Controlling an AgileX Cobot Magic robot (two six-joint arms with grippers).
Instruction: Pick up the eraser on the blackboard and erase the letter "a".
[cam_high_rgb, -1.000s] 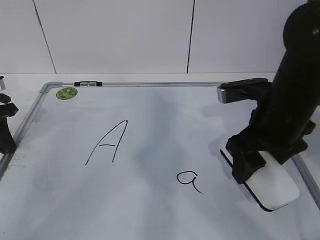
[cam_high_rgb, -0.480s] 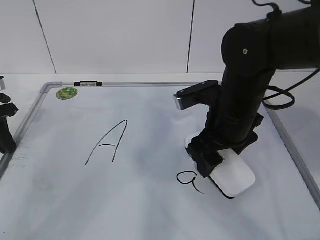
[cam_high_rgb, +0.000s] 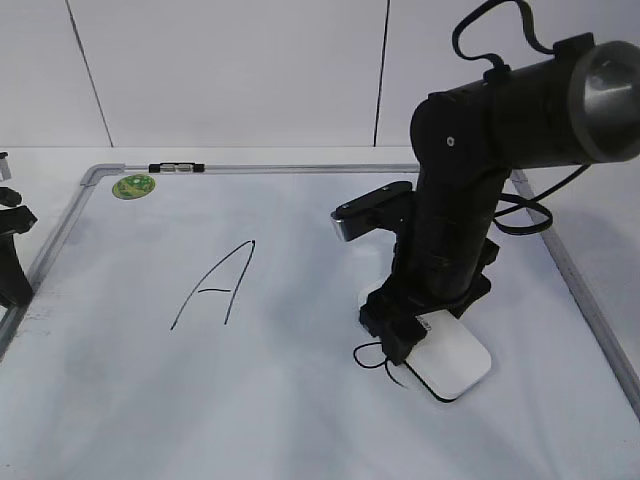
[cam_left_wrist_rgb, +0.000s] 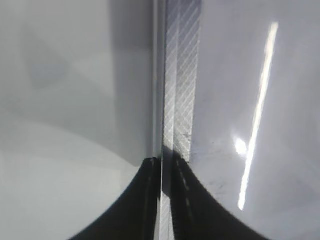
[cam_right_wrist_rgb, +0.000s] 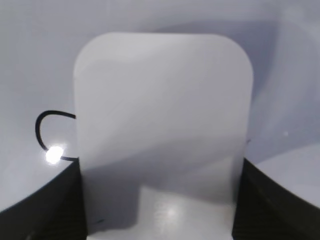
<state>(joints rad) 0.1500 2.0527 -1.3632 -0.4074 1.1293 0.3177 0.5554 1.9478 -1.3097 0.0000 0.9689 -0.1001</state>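
The white eraser (cam_high_rgb: 452, 366) lies flat on the blackboard (cam_high_rgb: 300, 225), and my right gripper (cam_high_rgb: 412, 335) is shut on it from above. In the right wrist view the eraser (cam_right_wrist_rgb: 162, 110) fills the middle between the two black fingers of my right gripper (cam_right_wrist_rgb: 160, 212). The small letter "a" (cam_high_rgb: 366, 352) is half covered by the eraser's left edge; only the left curve of the "a" (cam_right_wrist_rgb: 38, 128) shows beside it. My left gripper (cam_high_rgb: 12, 265) rests at the board's left edge, jaws (cam_left_wrist_rgb: 167, 172) close together over the silver frame (cam_left_wrist_rgb: 181, 75).
A large capital "A" (cam_high_rgb: 215, 285) is drawn left of centre. A round green sticker (cam_high_rgb: 133, 186) sits in the far left corner. The board's frame (cam_high_rgb: 585, 300) runs close along the right. A white panelled wall stands behind.
My right arm has carried the eraser leftward above the board and lowered it, and it now covers part of the small "a". The left arm has not moved.
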